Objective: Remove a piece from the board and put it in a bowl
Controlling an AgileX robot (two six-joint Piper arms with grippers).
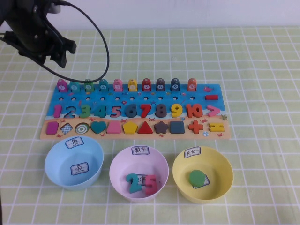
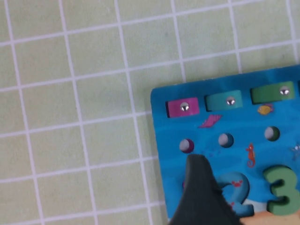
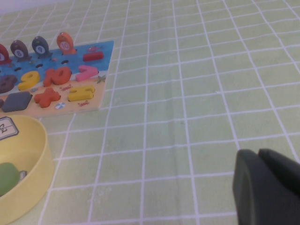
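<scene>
The board [image 1: 136, 112] is laid across the middle of the checked cloth [image 1: 253, 65], long side facing the robot. A row of arch blocks is stood along its far edge. The piece [image 1: 62, 86] is seated at the left end of that row, upright in its slot, just beside a teal arch [image 1: 74, 86]. From the left wrist it is seen from above as a magenta block [image 2: 182, 108] with a shiny stud, at the board's corner [image 2: 157, 93].

Three bowls are set in a line on the near side of the board, apart from it. The blue bowl [image 1: 73, 163] is at the left, two white labels on it. The pink bowl [image 1: 138, 172] in the middle holds numerals. The yellow bowl [image 1: 202, 174] at the right holds a green disc [image 1: 197, 177].

The left gripper [image 1: 60, 52] is held above the cloth beyond the board's left end, clear of the piece, nothing seen in it. One dark finger [image 2: 201, 197] is seen over the board near the numeral 2; whether the claw is released or clenched cannot be told.

The right gripper [image 3: 267, 187] is seen only in its own wrist view, low over bare cloth, to the right of the yellow bowl [image 3: 23, 178] and the board's right end [image 3: 89, 79]. Its two dark fingers are seen pressed together, clenched, with nothing between.
</scene>
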